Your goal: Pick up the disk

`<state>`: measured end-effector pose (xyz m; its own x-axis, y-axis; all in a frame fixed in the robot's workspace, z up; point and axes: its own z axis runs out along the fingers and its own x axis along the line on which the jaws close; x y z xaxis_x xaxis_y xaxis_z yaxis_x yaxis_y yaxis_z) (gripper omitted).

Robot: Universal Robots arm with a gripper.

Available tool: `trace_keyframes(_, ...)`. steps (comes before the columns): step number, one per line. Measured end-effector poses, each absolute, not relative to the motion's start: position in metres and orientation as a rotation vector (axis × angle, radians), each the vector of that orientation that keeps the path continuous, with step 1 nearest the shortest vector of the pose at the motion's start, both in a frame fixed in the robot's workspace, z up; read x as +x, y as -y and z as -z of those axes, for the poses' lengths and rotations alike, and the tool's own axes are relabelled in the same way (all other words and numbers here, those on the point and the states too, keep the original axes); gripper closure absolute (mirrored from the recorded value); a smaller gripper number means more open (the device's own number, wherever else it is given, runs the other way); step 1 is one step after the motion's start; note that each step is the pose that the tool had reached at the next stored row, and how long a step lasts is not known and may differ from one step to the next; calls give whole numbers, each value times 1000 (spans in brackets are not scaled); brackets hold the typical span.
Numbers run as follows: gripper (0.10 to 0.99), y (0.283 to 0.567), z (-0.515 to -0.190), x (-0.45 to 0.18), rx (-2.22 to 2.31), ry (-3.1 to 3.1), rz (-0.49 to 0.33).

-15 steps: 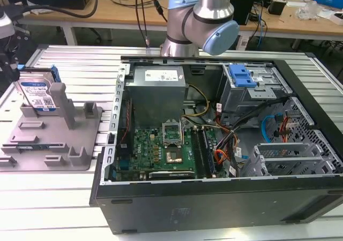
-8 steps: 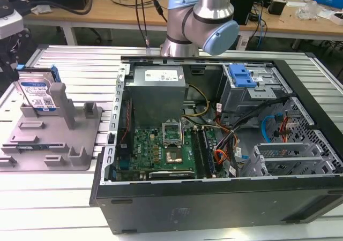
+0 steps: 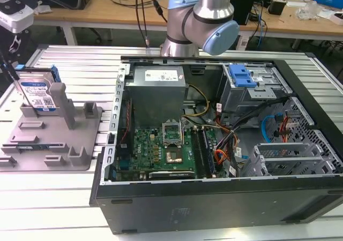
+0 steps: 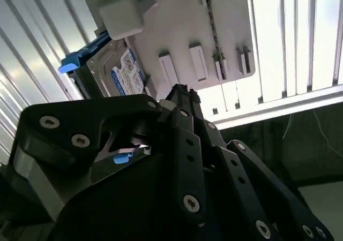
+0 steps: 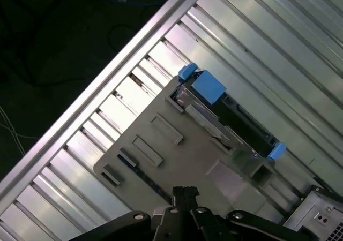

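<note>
Ribbed aluminium tabletop [image 3: 69,64] bears a grey posted plastic fixture [image 3: 53,144]; the silver, blue-railed disk [image 3: 38,93] stands upright at its far edge. Black gripper [image 5: 185,190] hovers above, pinched closed and empty; descending so, it might ram the disk.

- The fixture [image 3: 59,144] lies on the table [image 3: 48,203].
- The disk [image 3: 38,95] stands upright at the fixture's far end.
- The computer case [image 3: 214,211] sits beside the fixture, on the exterior view's right.
- The gripper [image 5: 185,191] hangs above the fixture.

disk [image 4: 120,72]: partly behind gripper [image 4: 181,93], second wrist view | arm [image 3: 201,21]: cut by exterior view's top edge
</note>
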<state>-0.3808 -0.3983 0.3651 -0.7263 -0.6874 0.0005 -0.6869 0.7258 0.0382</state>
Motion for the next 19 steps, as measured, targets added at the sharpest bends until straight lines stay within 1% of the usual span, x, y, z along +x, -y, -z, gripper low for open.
trace_keyframes(1, 918, 398, -365, -381, 1202, 2886, 55)
trace_keyframes(3, 788, 398, -365, -381, 1284, 2849, 54)
trace_keyframes(5, 545, 398, -365, -381, 1416, 2785, 53)
trace_keyframes(11, 545, 398, -365, -381, 1615, 2693, 36)
trace_keyframes(19, 545, 398, -362, -381, 1856, 2530, 36)
